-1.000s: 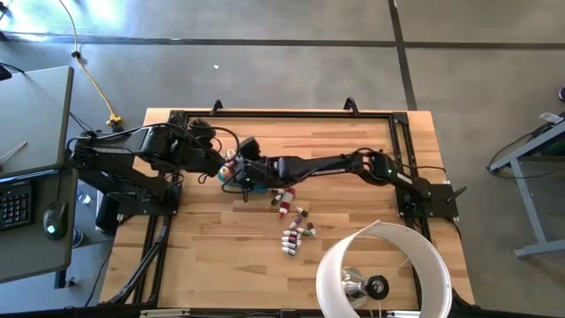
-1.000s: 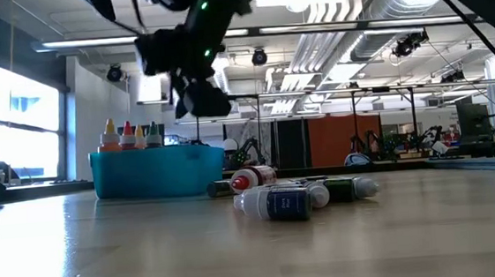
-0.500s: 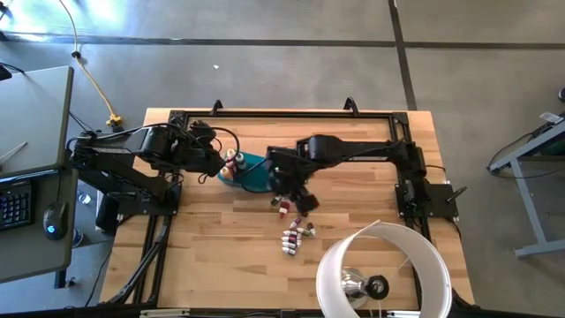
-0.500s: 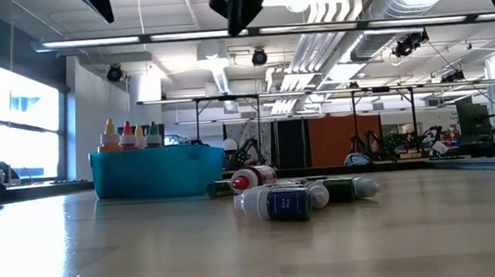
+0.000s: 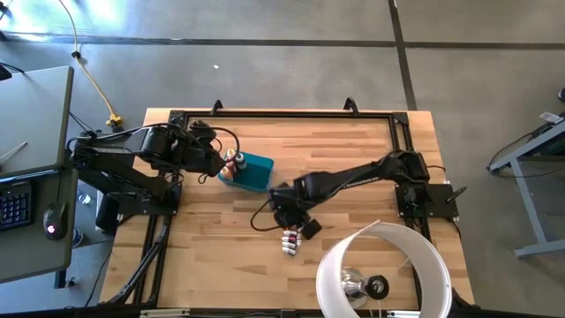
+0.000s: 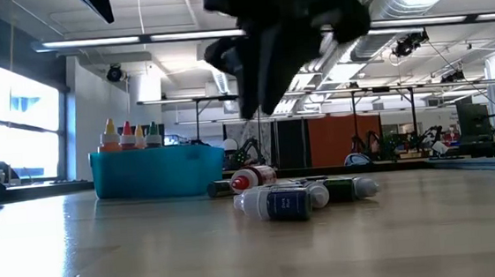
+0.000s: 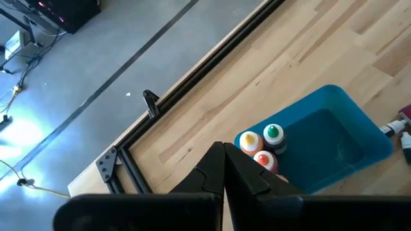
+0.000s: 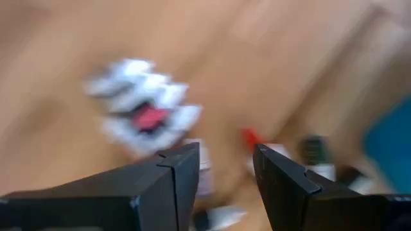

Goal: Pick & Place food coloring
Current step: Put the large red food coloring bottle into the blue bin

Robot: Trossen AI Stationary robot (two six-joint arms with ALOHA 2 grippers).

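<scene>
Several small food coloring bottles [image 5: 290,240] lie on their sides on the wooden table; they also show in the low view [image 6: 279,200] and, blurred, in the right wrist view [image 8: 146,119]. Some more bottles [image 7: 262,142] stand upright in the left end of the teal bin [image 5: 256,173], their caps showing over its rim in the low view [image 6: 128,134]. My right gripper [image 5: 296,219] is open and empty, in the air above the loose bottles [image 8: 225,168]. My left gripper [image 7: 223,168] is shut and empty, above the table just beside the bin's left end [image 5: 219,164].
A white lamp shade [image 5: 385,272] stands at the near right edge, close to the loose bottles. A black metal frame [image 5: 282,114] runs along the table's far and side edges. Bare wood lies left of the loose bottles and beyond the bin.
My right gripper has swung from over the teal bin toward the table's near edge and a little right, ending above the loose bottles. The bottles in the bin and on the table have not moved.
</scene>
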